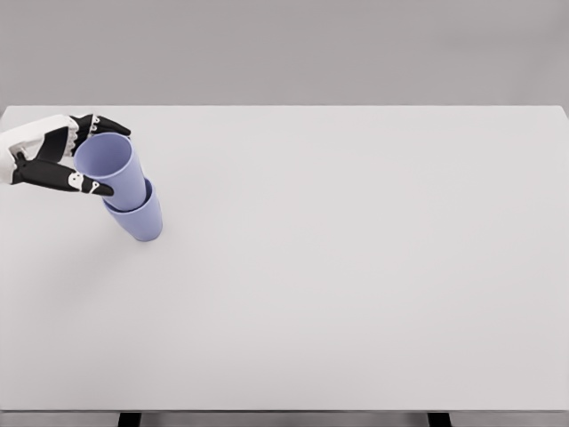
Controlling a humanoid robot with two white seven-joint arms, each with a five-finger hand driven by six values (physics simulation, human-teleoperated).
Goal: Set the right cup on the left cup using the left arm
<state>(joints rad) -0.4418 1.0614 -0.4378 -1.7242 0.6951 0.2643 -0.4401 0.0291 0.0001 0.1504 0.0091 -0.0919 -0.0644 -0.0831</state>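
White worktop (356,267), far-left area: two lilac cups nested.
Upper cup (111,169) sits tilted inside lower cup (140,218); left hand (55,153) fingers curl around the upper cup's rim.

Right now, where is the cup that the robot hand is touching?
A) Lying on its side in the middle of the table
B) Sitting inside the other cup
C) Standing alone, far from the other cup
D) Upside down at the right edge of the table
B: the upper purple cup, with the left robot hand around its rim, sits nested in the lower purple cup near the table's left side.
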